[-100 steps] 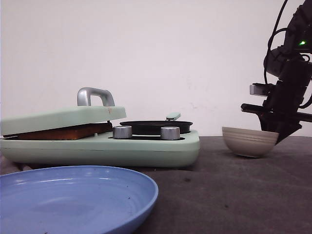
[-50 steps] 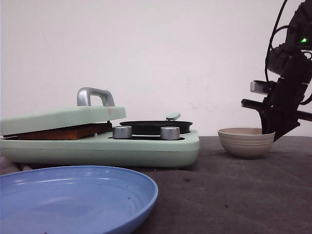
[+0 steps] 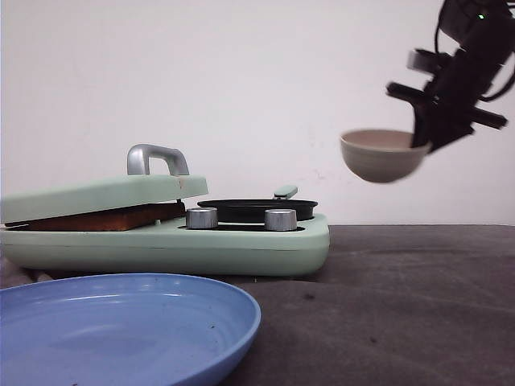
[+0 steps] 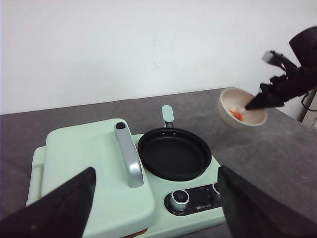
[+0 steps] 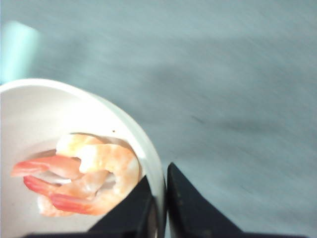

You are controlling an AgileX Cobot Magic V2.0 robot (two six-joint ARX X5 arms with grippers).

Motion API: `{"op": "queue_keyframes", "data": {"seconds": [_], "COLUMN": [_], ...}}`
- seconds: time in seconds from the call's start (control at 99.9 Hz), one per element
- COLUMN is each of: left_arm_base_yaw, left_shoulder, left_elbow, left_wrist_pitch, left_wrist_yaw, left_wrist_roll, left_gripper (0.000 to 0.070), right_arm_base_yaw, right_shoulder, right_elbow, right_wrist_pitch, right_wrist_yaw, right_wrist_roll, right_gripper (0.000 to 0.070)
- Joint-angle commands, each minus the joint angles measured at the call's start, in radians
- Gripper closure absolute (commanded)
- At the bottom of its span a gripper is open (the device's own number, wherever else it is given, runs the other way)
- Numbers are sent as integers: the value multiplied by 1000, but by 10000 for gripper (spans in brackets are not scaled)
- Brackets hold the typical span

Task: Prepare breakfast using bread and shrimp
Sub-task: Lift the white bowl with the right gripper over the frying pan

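Your right hand (image 3: 424,133) pinches the rim of the bowl (image 3: 381,155) holding the shrimp (image 5: 84,178), lifted off the tabletop, to the right of and above the black pan (image 4: 174,153). Your left hand (image 4: 156,208), nearer it, hangs open.

right pincer (image 4: 253,104) holds bowl (image 4: 241,108) of shrimp (image 4: 237,115) aloft.

Right arm raised high at two o'clock, right gripper (image 3: 422,138) angled down, fingers pinched on a bowl rim, left gripper (image 4: 153,208) fingers spread wide apart
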Motion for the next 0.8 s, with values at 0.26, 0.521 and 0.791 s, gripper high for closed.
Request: {"op": "queue_keyframes", "data": {"seconds": [0.26, 0.521, 0.791], "left_arm_base_yaw": [-2, -2, -2], "left_shoulder": [11, 11, 11], "left_elbow": [5, 5, 5], "left_wrist_pitch": [-26, -26, -26], "left_wrist_yaw": [-5, -5, -5], "left_wrist_roll": [3, 2, 4], "left_gripper": [278, 278, 278], "right_arm_base_yaw": [136, 248, 343], "right_shoulder": [-5, -5, -5], "right_elbow": [16, 16, 16], "right_wrist_pitch": [163, 360, 533], "right_wrist_yaw": [-12, 132, 334], "right_wrist_roll": [23, -100, -354], "right_gripper": [700, 700, 700]}}
